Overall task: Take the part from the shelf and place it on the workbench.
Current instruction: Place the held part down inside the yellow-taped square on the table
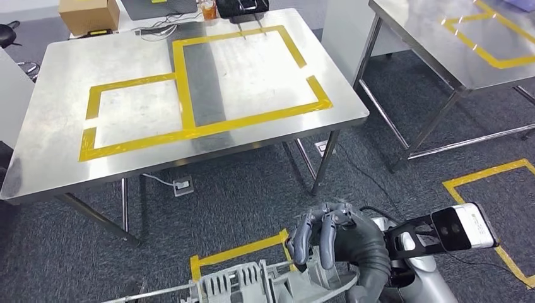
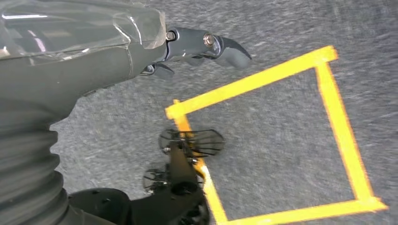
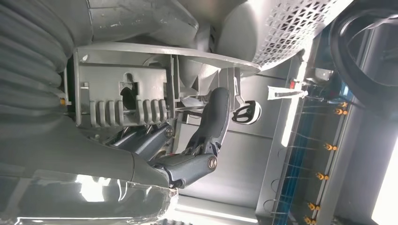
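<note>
The grey plastic part (image 1: 252, 284) sits low in front of the robot, above the carpet and short of the workbench (image 1: 57, 164), which stands ahead with yellow tape outlines (image 1: 189, 107) on its steel top. The right hand (image 1: 334, 243) grasps the part, its dark fingers (image 3: 213, 126) curled over the ribbed edge, thumb beneath. The left hand (image 2: 197, 47) hangs over the grey carpet (image 2: 281, 136) near a yellow taped square (image 2: 328, 93); its fingers look slack around nothing, though I cannot tell for certain. A second steel table (image 1: 441, 38) stands to the right, and a cardboard box (image 1: 88, 14) lies beyond the workbench.
</note>
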